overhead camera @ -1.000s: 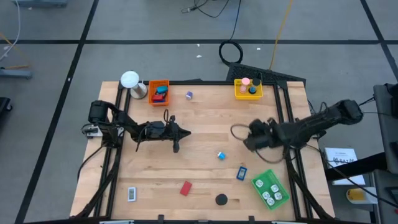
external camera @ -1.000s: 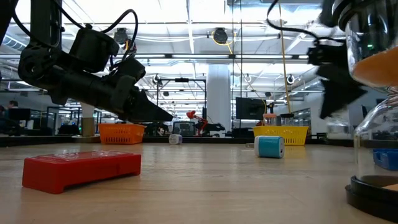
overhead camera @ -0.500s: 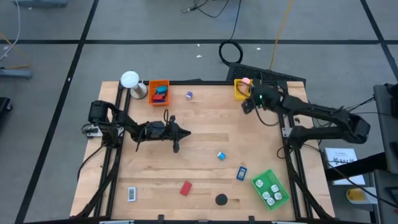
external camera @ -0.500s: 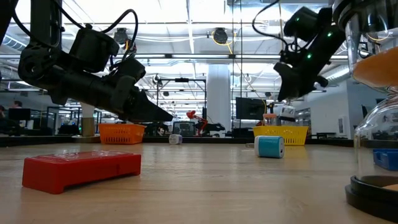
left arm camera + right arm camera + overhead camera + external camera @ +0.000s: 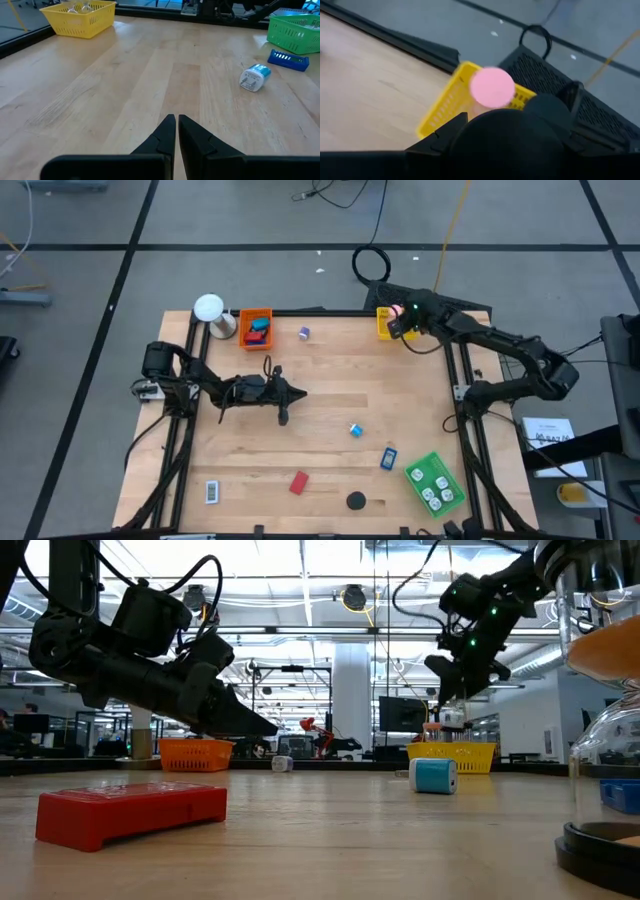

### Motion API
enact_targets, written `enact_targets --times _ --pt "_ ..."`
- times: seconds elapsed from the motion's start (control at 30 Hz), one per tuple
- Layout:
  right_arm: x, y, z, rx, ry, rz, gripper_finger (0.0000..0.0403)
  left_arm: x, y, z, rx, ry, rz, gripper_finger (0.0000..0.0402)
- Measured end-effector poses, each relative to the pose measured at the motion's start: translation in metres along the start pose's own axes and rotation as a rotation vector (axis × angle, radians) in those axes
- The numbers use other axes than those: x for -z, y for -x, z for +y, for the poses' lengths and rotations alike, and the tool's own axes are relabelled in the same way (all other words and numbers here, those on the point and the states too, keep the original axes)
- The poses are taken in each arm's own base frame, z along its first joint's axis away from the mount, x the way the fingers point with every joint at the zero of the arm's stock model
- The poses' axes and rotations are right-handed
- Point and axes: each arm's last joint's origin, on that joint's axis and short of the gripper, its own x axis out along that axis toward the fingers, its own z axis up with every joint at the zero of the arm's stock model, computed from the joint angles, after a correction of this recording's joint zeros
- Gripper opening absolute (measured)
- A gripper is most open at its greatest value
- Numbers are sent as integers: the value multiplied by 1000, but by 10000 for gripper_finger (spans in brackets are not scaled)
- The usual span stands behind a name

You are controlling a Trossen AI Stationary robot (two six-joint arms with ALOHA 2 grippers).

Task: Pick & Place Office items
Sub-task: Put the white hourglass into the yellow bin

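Right hand [image 5: 397,327] above yellow tray [image 5: 384,330] at the worktop's [image 5: 330,390] far edge, pinching a black disc [image 5: 507,137], pink roll [image 5: 492,87] in the tray, left hand [image 5: 176,122] pressed together mid-worktop, blue roll [image 5: 355,430] and blue rectangle [image 5: 388,459] lying clear.

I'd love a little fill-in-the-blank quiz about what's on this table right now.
1. The right gripper hovers over the ____ plastic tray.
2. The left gripper has its fingers ____.
3. The red rectangular block lies on the ____ table.

Missing words: yellow; shut; wooden
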Motion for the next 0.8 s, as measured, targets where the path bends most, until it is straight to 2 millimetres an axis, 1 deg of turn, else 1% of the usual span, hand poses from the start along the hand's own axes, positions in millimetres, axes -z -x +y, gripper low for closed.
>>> enact_targets --times 0.1,0.2,0.27,0.4,0.57,0.7,0.8 --pt "3 -11 -4 25 0 46 191 1 0 0 -1 0 9 21" --pt "6 -19 -5 39 1 80 187 2 0 0 -1 -1 19 21" --pt "7 -22 -5 40 4 84 182 2 0 0 -2 -1 20 21" --pt "8 -25 -4 41 12 95 183 2 0 0 -2 -1 21 21" --pt "12 -34 -2 48 -1 126 205 2 0 0 -2 1 21 21" --pt "14 -40 -1 50 2 135 196 2 0 -2 6 -4 22 21" --pt "13 -41 -1 50 5 132 193 2 0 -3 10 -18 22 21"
